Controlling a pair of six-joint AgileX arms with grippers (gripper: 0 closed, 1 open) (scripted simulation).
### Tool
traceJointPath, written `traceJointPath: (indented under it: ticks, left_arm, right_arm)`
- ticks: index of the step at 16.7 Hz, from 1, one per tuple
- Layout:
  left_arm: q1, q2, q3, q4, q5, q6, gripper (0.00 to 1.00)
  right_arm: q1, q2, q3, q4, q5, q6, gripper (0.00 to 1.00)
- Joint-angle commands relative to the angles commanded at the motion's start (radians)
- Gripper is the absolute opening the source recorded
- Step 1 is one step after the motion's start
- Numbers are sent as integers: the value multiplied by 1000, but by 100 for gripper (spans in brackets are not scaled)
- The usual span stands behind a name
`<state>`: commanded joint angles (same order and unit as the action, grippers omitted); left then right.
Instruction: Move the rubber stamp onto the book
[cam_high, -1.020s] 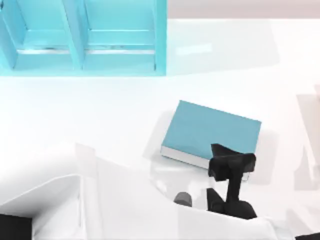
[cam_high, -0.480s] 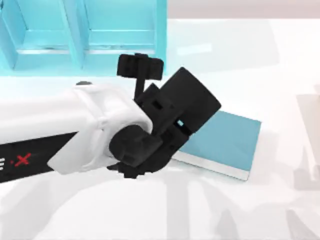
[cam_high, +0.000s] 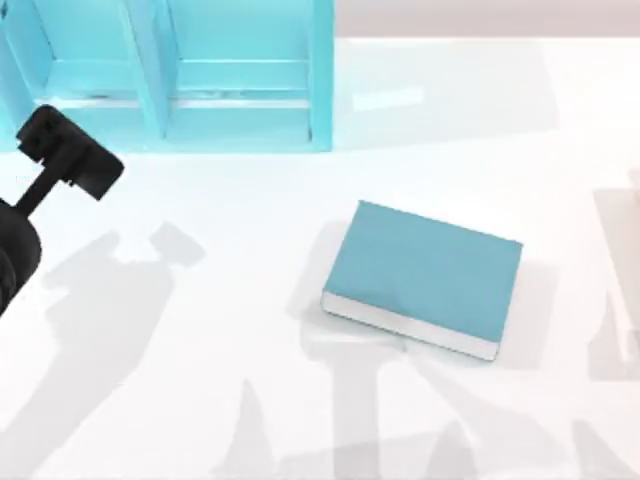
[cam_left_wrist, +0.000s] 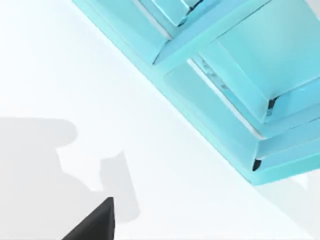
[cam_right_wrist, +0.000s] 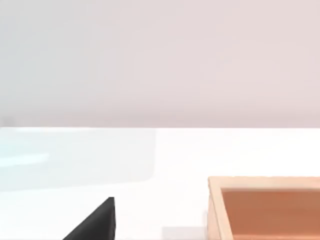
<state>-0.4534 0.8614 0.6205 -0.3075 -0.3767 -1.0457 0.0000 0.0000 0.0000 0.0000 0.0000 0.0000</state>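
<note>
on white table (cam_high: 250, 300), one book (cam_high: 425, 275)

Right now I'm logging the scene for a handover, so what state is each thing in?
book: closed, lying flat on the table, cover up, nothing on it.
shelf unit: at the table's far left, compartments open toward the front.
wooden box: open-topped, seen from the right wrist.
left arm: at the table's left edge, beside the shelf unit.
table: white, crossed by arm shadows.
</note>
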Motion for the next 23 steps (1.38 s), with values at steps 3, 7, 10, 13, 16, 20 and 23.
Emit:
traceJointPath:
  ticks: [3,7,10,13,16,20,23]
  left_arm:
    - [164,-283,-199,97,141,389,100]
    - [333,-605,-432,211,282,773,100]
    - [414,-775,-555,273,347,955,100]
    - [450,-854,-615,305,374,1038,100]
    - [453,-861,-621,307,377,1046,100]
    - [453,-861,-621,307,377,1046,100]
    - [453,-861,-621,307,377,1046,100]
  right_arm:
    - [0,0,0,0,0,0,100]
    - [0,0,0,0,0,0,100]
    - [0,0,0,0,0,0,100]
    - [0,0,0,0,0,0,100]
    - [0,0,0,0,0,0,100]
    - [0,0,0,0,0,0,100]
    - [-21,62,61,-48,3,-17,100]
